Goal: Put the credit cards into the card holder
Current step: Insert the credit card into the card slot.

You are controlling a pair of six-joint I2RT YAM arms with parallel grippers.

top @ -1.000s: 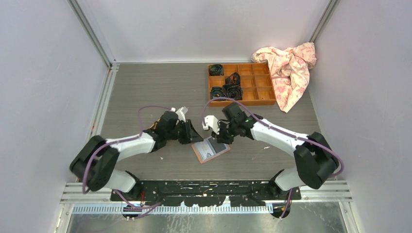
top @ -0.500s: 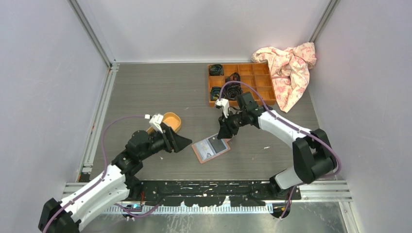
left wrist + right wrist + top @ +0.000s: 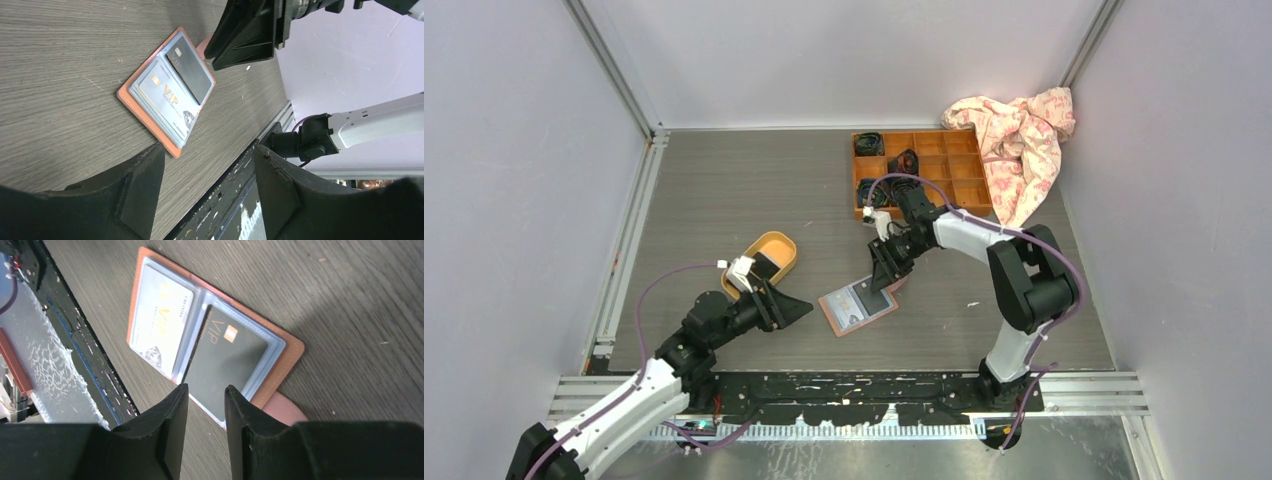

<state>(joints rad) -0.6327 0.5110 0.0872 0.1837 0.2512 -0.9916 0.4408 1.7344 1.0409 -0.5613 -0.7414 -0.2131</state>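
**Card holder and its surroundings.** The card holder (image 3: 858, 305) lay open and flat on the worktop (image 3: 724, 190). A white card (image 3: 160, 322) sat in one clear pocket and a black card (image 3: 227, 365) at the other; how fully the black card was seated could not be told. The right gripper (image 3: 206, 388) hung just above the holder's black-card side, its fingers nearly together with a narrow gap, holding nothing. The left gripper (image 3: 207, 150) stood left of the holder and apart from it, spread wide and empty. A yellow oval tray (image 3: 769, 252) lay farther left of the holder. A wooden compartment box (image 3: 921, 175) lay beyond the holder, with dark coiled items in its left cells. The holder sat near the worktop's near edge, with bare surface to its far left.
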